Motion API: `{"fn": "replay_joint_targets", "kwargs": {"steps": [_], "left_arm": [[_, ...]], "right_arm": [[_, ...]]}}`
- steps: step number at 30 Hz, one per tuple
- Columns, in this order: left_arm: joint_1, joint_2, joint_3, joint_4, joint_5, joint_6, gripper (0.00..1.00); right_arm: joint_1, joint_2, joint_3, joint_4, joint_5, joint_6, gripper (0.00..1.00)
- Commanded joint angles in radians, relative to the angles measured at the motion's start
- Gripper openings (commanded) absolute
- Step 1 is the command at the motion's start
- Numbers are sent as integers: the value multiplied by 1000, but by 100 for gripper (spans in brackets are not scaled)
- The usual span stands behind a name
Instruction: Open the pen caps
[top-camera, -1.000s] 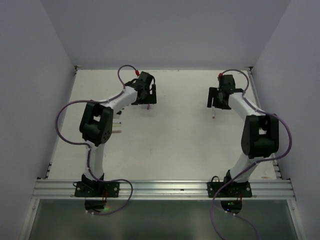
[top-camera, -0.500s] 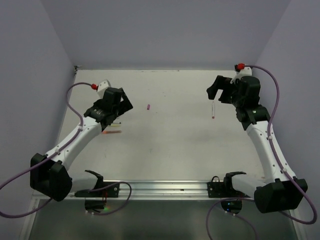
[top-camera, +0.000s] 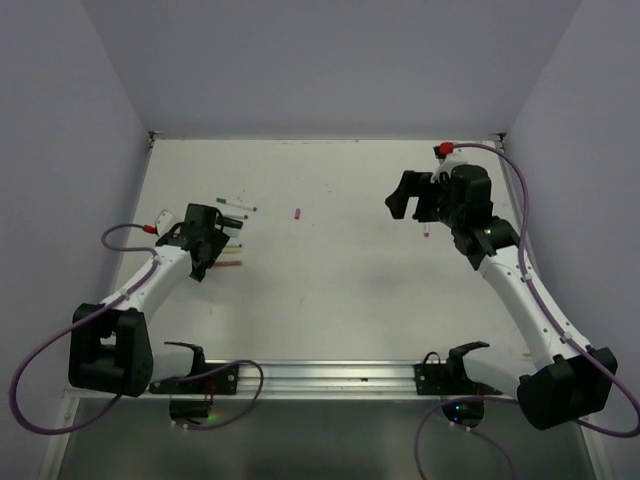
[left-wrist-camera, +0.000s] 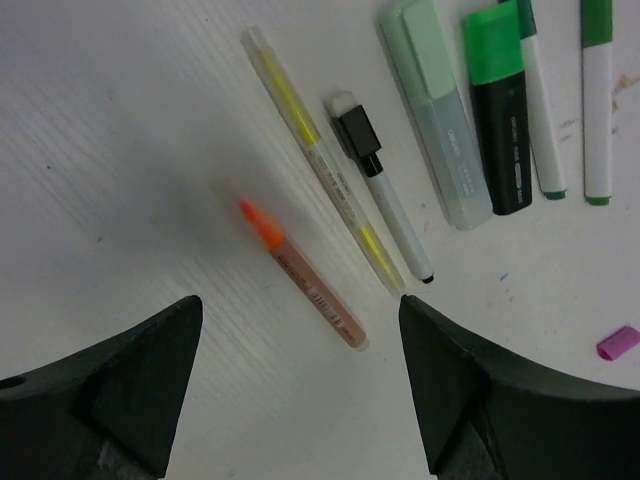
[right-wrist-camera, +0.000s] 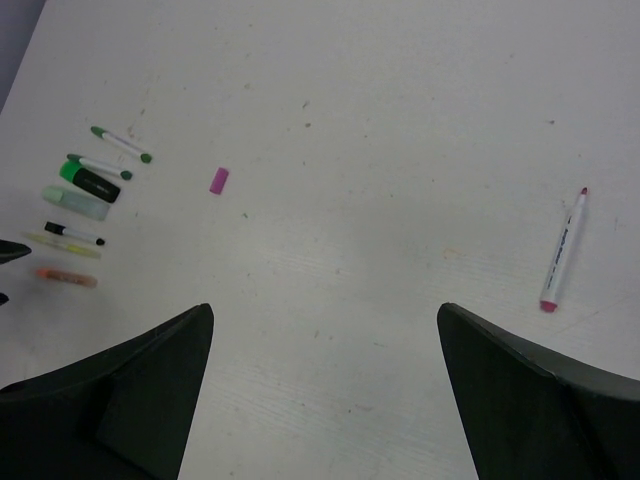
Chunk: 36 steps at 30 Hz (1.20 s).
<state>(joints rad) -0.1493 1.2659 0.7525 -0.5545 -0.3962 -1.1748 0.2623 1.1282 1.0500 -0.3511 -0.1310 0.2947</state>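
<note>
Beneath the spread left hand (left-wrist-camera: 300, 330), pens (left-wrist-camera: 500, 130) carry unreadable print; right hand (right-wrist-camera: 325, 320) spread too.

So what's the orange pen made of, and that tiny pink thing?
The orange pen looks like see-through plastic: its barrel is tinted and printed lettering shows along it. The pink cap looks like solid, dull plastic with an even colour, though it is too small to be sure.

Pens (right-wrist-camera: 75, 203) rowed on table (right-wrist-camera: 400, 100) L; cap (right-wrist-camera: 219, 180) beside; lone pen (right-wrist-camera: 562, 250) R.
</note>
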Motion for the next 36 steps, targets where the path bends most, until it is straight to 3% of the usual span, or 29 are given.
{"fn": "replay_joint_targets", "kwargs": {"steps": [1, 8, 12, 29, 36], "left_arm": [[31, 32, -4, 16, -27, -121, 82], [77, 119, 15, 36, 8, -144, 72], [100, 162, 15, 34, 49, -154, 60], [146, 262, 31, 35, 63, -88, 43], [149, 237, -8, 27, 112, -7, 21]], "right_arm": [[24, -34, -16, 34, -2, -2, 99], [66, -27, -5, 15, 34, -19, 99], [80, -25, -5, 9, 45, -22, 99], [115, -21, -16, 14, 111, -39, 98], [124, -25, -18, 17, 108, -49, 98]]}}
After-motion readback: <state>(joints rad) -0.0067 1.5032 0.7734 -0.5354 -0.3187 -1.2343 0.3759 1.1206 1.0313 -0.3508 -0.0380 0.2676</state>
